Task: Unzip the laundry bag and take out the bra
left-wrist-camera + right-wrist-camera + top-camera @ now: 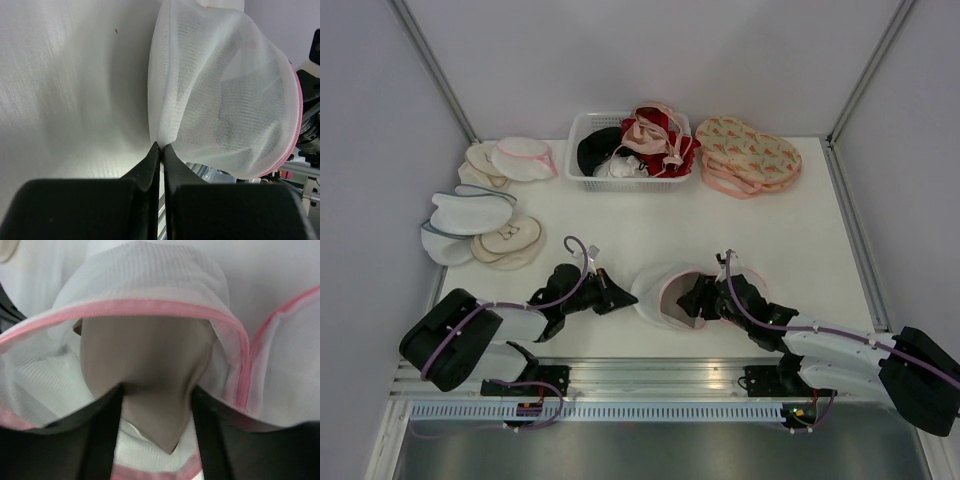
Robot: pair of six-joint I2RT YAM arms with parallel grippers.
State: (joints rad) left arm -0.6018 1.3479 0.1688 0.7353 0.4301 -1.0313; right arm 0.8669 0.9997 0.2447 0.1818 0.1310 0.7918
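The laundry bag (pixel 660 290), white mesh with pink zipper trim (pixel 150 306), lies at the near middle of the table with its mouth open toward the right arm. My left gripper (pixel 623 299) is shut on the mesh at the bag's left edge (pixel 161 145); the bag (pixel 225 90) balloons up beyond its tips. My right gripper (pixel 695 298) reaches into the opening. A taupe bra cup (pixel 145 355) fills the gap between the right gripper's (pixel 156 390) two fingers, which are still closing on it. The mesh (pixel 145 270) arches over the cup.
A white basket (pixel 582 150) heaped with garments stands at the back middle. Floral pouches (pixel 750 152) lie to its right. White pouches with blue trim (pixel 470 212), beige ones (pixel 510 240) and a pink-trimmed one (pixel 525 157) cluster at the left. Walls enclose the table.
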